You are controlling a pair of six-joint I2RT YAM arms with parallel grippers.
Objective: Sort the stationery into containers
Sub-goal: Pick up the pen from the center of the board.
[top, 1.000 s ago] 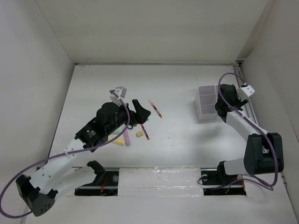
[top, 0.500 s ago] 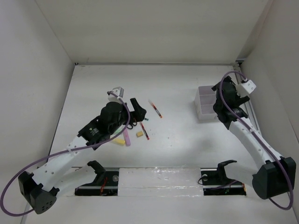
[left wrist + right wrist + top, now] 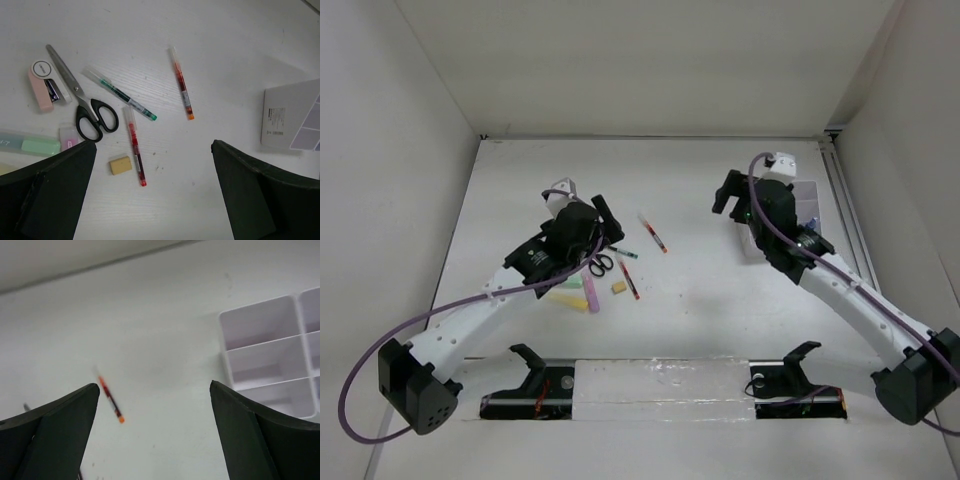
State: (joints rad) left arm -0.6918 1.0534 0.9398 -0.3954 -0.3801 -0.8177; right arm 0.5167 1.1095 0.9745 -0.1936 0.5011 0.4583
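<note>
My left gripper hangs with its jaws spread wide and nothing between them, above the loose stationery on the white table. There I see black-handled scissors with grey blades, a clear pen with a green tip, a red pen just beside a tan eraser, and an orange-tipped pen lying apart. My right gripper is equally wide and empty, with the white divided box just to its right, thin-walled and translucent
</note>
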